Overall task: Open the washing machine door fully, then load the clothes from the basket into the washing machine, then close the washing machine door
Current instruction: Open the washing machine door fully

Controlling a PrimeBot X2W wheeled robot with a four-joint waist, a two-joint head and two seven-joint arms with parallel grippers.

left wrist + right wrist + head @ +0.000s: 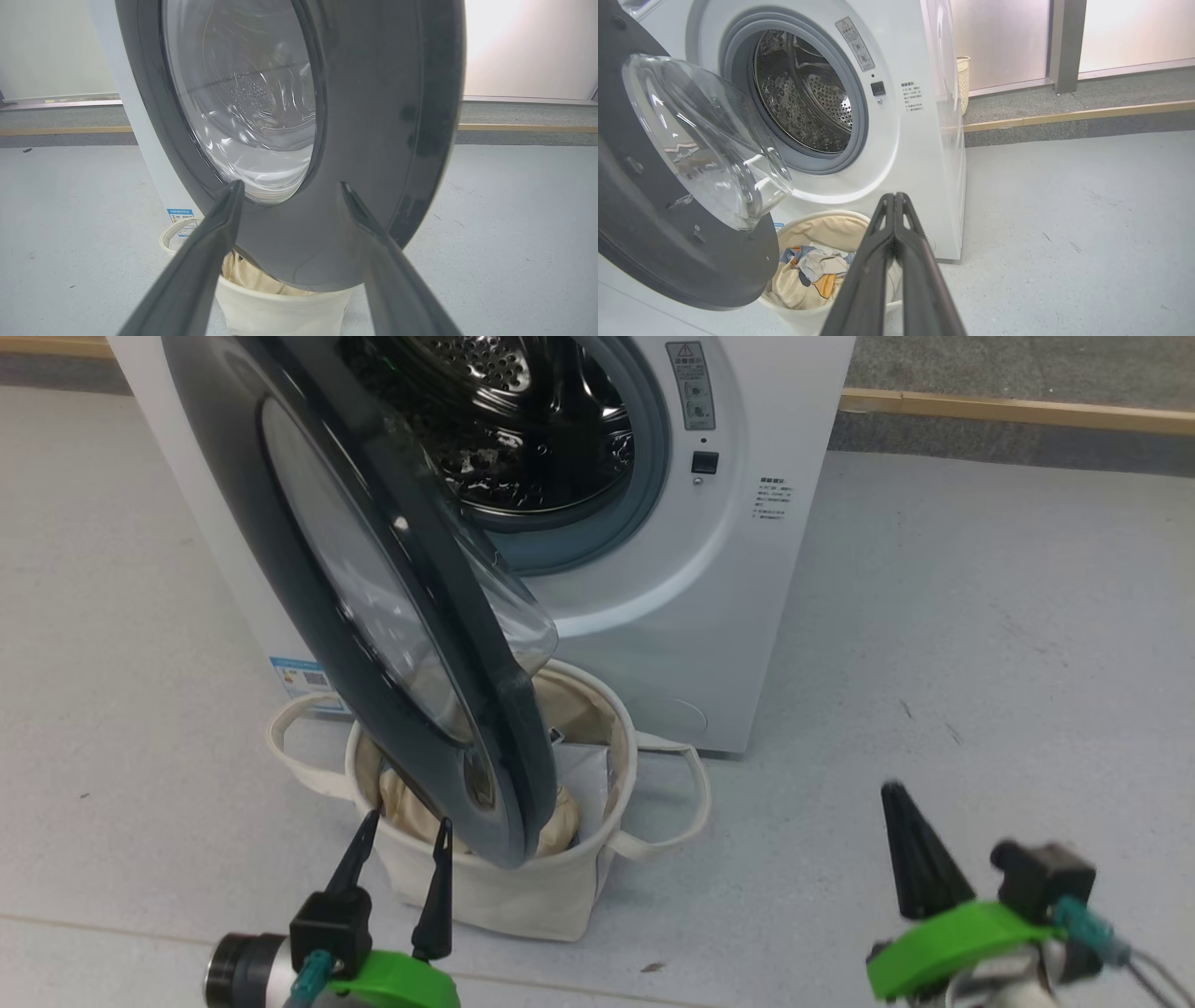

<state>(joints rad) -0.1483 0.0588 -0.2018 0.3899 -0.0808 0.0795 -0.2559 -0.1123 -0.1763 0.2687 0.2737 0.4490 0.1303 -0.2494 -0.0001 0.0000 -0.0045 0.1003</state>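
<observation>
Washing machine door [366, 602] edge over basket [509, 896]

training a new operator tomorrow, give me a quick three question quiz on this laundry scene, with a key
1. True or false: the large round glossy black washing machine door is shut against the big white front-loading washing machine.
2. Which has its two long dark fingers pressed together, the left gripper or the right gripper?
3. Where do the small soft cream and light blue printed clothes lie? A) in the round cream canvas basket B) inside the washing machine C) between the right gripper's fingers
Key: 1 false, it stands open; 2 the right gripper; 3 A.
</observation>
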